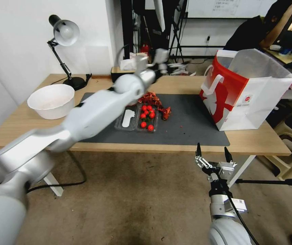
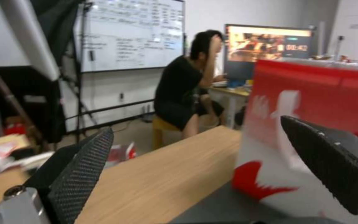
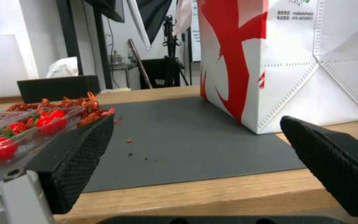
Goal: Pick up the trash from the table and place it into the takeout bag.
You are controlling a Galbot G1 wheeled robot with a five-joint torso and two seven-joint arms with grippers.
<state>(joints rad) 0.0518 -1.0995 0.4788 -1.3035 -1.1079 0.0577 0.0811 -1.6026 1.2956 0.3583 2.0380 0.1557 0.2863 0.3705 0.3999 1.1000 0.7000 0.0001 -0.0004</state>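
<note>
**Left arm raised over the table, bag to its right**

The left gripper (image 1: pixel 151 60), fingers spread and empty, hovers above the table's (image 1: pixel 187 85) far edge. The takeout bag (image 1: pixel 244 92) stands upright just rightward, mouth open. The right gripper (image 1: pixel 213 153), also spread, waits below the near edge

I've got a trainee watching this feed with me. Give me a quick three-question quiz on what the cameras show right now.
1. True or false: the takeout bag lies flat on its side.
2. Which gripper is raised over the far part of the table? A) left B) right C) both
3. Fill in: the clear tray of cherry tomatoes rests on the dark grey ____.

Key
1. False. It stands upright with its mouth open, partly on the mat.
2. A. The left gripper is up there, open and empty; the right gripper waits open, in front of the table's near edge.
3. mat.
</note>
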